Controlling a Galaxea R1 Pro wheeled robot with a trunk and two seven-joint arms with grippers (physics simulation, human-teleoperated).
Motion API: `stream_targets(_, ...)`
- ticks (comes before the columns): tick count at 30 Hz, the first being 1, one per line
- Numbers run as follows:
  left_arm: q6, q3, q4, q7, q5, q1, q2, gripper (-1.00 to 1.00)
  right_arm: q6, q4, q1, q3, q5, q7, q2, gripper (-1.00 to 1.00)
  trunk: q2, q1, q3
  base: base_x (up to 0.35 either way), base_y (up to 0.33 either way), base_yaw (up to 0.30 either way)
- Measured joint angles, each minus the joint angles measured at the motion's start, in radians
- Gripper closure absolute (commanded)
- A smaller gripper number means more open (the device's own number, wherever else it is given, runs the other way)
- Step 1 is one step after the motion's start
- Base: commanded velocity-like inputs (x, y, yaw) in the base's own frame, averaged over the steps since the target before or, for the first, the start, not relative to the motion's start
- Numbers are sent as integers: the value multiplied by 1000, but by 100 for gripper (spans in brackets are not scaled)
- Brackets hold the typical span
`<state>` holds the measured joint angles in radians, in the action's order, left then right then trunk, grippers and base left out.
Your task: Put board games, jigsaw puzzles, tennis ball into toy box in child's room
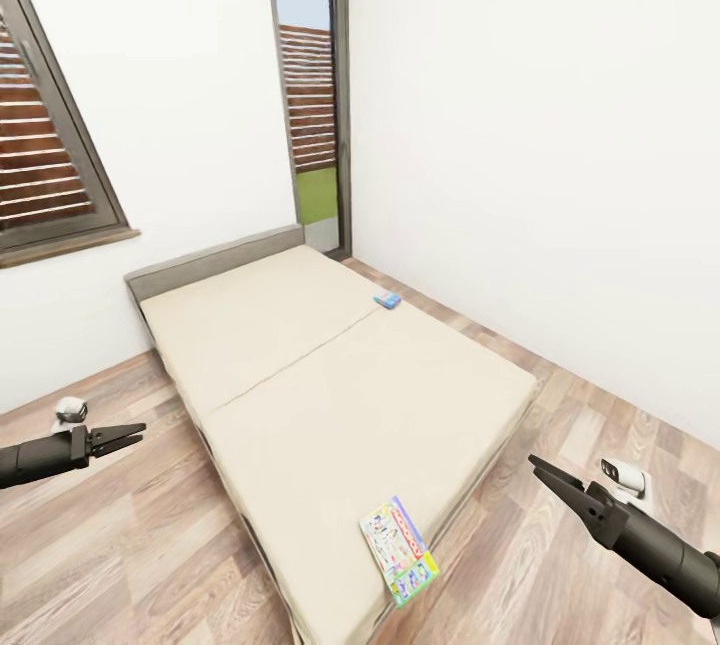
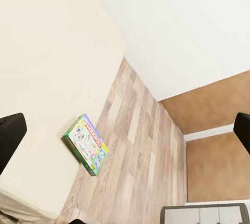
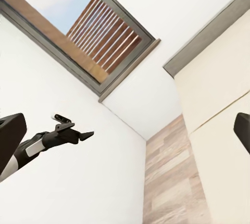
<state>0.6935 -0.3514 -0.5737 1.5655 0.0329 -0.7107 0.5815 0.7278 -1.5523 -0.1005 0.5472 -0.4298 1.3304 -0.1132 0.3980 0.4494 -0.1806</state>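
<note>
The bed (image 1: pixel 330 395) with its plain beige cover lies ahead of me. A green-edged Monopoly board game (image 1: pixel 398 550) rests flat on its near corner and also appears in the left wrist view (image 2: pixel 86 143), close to the mattress edge. A smaller blue board game (image 1: pixel 387 300) lies at the bed's far right edge. My left gripper (image 1: pixel 138 433) hovers over the floor left of the bed, open and empty. My right gripper (image 1: pixel 536 465) hangs open and empty over the floor, right of the Monopoly box. In both wrist views the fingers (image 2: pixel 10 140) (image 3: pixel 10 135) stand wide apart.
White walls close the room behind and right of the bed. A dark-framed window (image 1: pixel 50 165) is at left and a tall narrow one (image 1: pixel 310 95) is behind the grey headboard (image 1: pixel 215 260). Wood-plank floor (image 1: pixel 600 405) runs along both sides of the bed. A grey cabinet (image 2: pixel 203 214) shows low in the left wrist view.
</note>
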Motion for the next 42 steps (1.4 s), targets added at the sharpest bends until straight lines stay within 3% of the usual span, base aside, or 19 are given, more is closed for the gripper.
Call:
stream_targets(13, 0, 0, 0, 0, 0, 0, 0, -100, 0, 0, 0, 0, 0, 1, 0, -100, 0, 0, 0, 0, -73, 43)
stream_targets(23, 0, 0, 0, 0, 0, 0, 0, -100, 0, 0, 0, 0, 2, 0, 0, -100, 0, 0, 0, 0, -114, 209)
stream_targets(42, 0, 0, 0, 0, 0, 0, -5, -100, 0, 0, 0, 0, -1, 0, 0, -100, 0, 0, 0, 0, -192, 88)
